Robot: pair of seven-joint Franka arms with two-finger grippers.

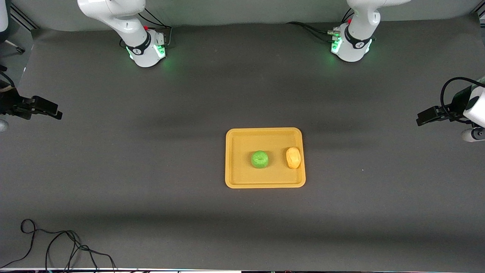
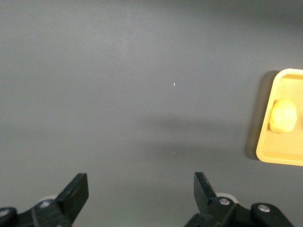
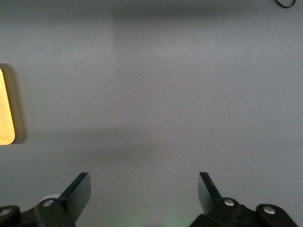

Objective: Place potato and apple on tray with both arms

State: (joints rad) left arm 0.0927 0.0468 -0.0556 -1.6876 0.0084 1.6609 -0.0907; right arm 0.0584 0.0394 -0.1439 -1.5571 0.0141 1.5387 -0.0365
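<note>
The yellow-orange tray lies near the middle of the table. The green apple sits on it near its middle. The yellow-orange potato lies on it beside the apple, toward the left arm's end. My left gripper is open and empty over bare table at the left arm's end, well apart from the tray. My right gripper is open and empty over bare table at the right arm's end. The left wrist view shows its gripper, the tray's edge and the potato. The right wrist view shows its gripper and a tray corner.
A dark grey mat covers the table. A black cable lies looped near the table's edge nearest the front camera, at the right arm's end. The arm bases stand at the table's edge farthest from the front camera.
</note>
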